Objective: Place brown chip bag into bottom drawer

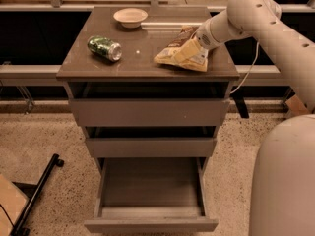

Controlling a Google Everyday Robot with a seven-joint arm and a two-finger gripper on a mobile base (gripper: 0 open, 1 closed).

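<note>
The brown chip bag (181, 54) lies on the right side of the cabinet top (128, 65), dark brown at the back with a cream-tan and yellowish front. My gripper (191, 42) is down at the bag's back right part, touching it; the white arm reaches in from the upper right. The bottom drawer (150, 224) is pulled far out, and nothing shows in its box (150, 188). The two drawers above it stand only slightly out.
A green can (104, 48) lies on its side at the left of the cabinet top. A pale bowl (130, 16) sits at the back. My white body (285, 181) fills the lower right. A black pole (34, 195) lies on the floor at left.
</note>
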